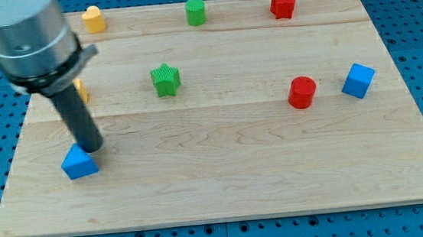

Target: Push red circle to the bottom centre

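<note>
Camera view: the red circle point(302, 93), a short upright cylinder, stands on the counter point(225, 186) right of centre, just beside the blue cube point(358, 80) on its right and apart from it. My tip point(91, 148) is far off at the view's left, touching the top edge of the blue triangular block point(79, 163). There are no fingers here, only a bare rod that has hold of nothing.

The circle looks light, rigid and smooth-sided, so it will likely slide easily and roll off a glancing contact. Best to press squarely on its upper-right side, driving it down-left toward the bottom centre.
</note>
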